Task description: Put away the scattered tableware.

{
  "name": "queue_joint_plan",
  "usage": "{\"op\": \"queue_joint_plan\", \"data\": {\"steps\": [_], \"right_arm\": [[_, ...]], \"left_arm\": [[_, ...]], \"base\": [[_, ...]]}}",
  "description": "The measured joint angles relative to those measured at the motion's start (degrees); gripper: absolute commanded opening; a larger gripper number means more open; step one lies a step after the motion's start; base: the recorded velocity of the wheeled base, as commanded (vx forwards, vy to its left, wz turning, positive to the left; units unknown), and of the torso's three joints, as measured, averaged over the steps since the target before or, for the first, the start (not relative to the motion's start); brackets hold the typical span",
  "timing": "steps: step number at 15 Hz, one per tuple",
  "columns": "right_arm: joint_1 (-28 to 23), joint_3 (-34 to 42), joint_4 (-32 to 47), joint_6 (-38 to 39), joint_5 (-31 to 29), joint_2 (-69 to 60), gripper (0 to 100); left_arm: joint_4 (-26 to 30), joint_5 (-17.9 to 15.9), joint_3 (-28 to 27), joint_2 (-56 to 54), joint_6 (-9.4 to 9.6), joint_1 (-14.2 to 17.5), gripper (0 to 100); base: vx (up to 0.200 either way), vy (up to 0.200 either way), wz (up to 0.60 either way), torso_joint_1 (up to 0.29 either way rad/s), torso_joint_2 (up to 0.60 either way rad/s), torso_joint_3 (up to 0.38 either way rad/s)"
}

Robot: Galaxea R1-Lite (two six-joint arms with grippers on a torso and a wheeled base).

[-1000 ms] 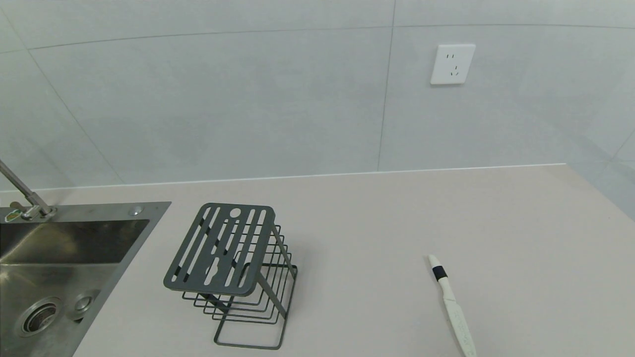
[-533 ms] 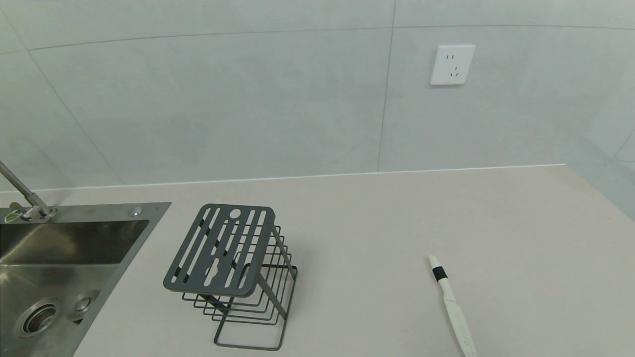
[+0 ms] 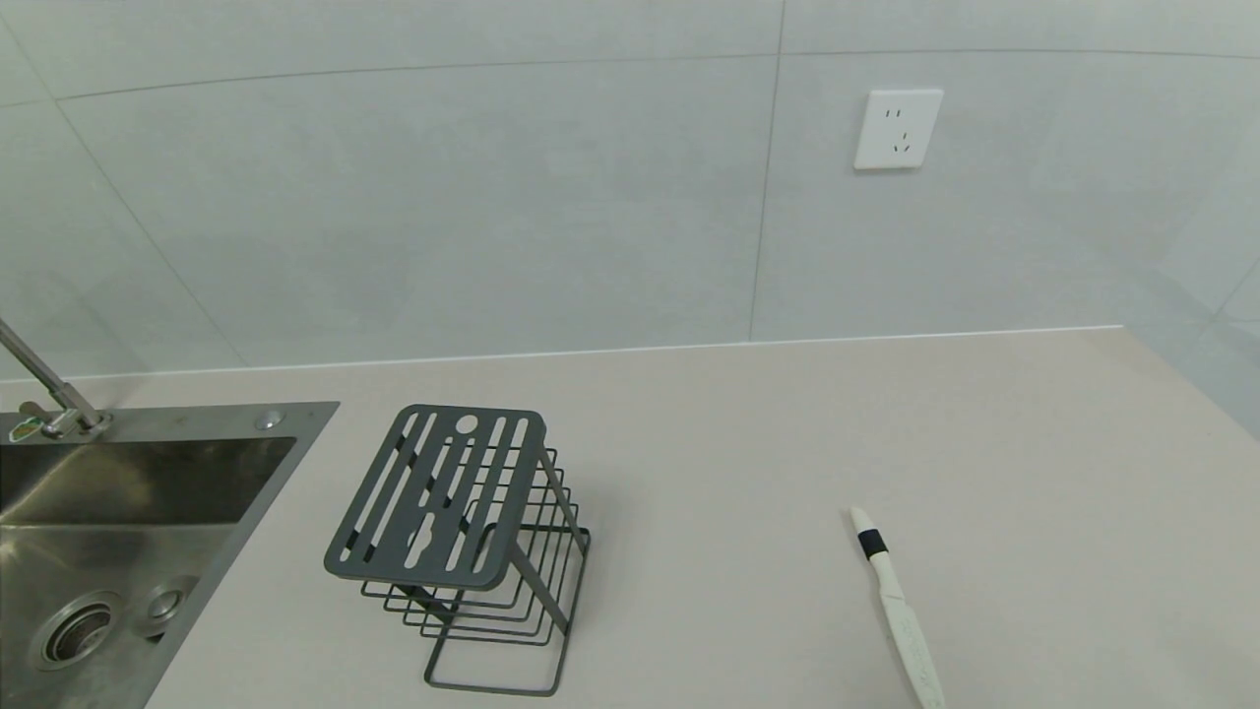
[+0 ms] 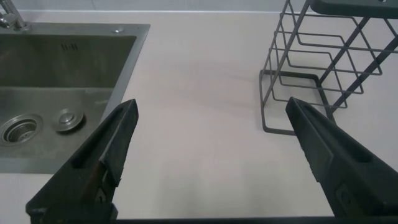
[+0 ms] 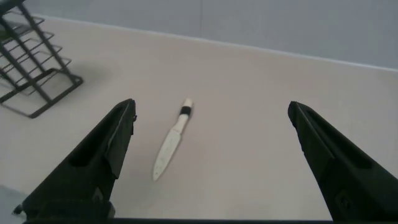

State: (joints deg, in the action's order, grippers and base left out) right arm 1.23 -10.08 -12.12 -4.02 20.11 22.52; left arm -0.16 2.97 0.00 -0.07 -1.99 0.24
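Right wrist view is showing the right hand (image 5: 211, 112) hanging released, its two dark fingers standing wide apart above the bench (image 5: 261, 81). The white knife (image 5: 172, 140) is lying flat on the bench between them, touching neither. The left hand (image 4: 211, 106) is also hanging released and holding nothing, over bare bench between the sink (image 4: 62, 56) and the foot of the wire rack (image 4: 323, 50).

In the head view the knife (image 3: 896, 606) is lying at about 4 o'clock from the rack (image 3: 453, 532), well apart from it. Its black-banded end is pointing to 11 o'clock and its longer pale part to 5 o'clock.

I am judging the knife to be light, stiff and thin. Lying so flat on a smooth bench, it is probably sliding easily. The fingers should be closing across the thicker part near the black band, not on the thin end, which may be the blade.

Head view is giving the slot pattern of the rack's top plate, where the knife is probably going. Left wrist view is giving the rack's wire foot and the sink drain from close. Right wrist view is giving the knife whole, while in the head view its near end is running to the picture's edge.
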Motion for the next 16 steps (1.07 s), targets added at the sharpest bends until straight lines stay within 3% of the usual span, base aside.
{"op": "queue_joint_plan", "data": {"steps": [3, 8, 16], "right_arm": [[1.63, -2.49, -0.17, -0.21, 3.28, 12.2, 100], [7.64, -4.85, -0.17, -2.22, 3.32, 26.54, 100], [19.1, -12.46, -0.63, -3.67, -10.41, 43.24, 100]], "left_arm": [[0.02, -0.02, 0.0, 0.0, 0.05, 0.0, 100], [0.02, -0.02, 0.0, 0.0, 0.07, -0.04, 100], [0.05, -0.05, 0.0, 0.0, 0.07, 0.0, 100]], "base": [[0.0, 0.0, 0.0, 0.0, 0.0, 0.0], [0.0, 0.0, 0.0, 0.0, 0.0, 0.0], [0.0, 0.0, 0.0, 0.0, 0.0, 0.0]]}}
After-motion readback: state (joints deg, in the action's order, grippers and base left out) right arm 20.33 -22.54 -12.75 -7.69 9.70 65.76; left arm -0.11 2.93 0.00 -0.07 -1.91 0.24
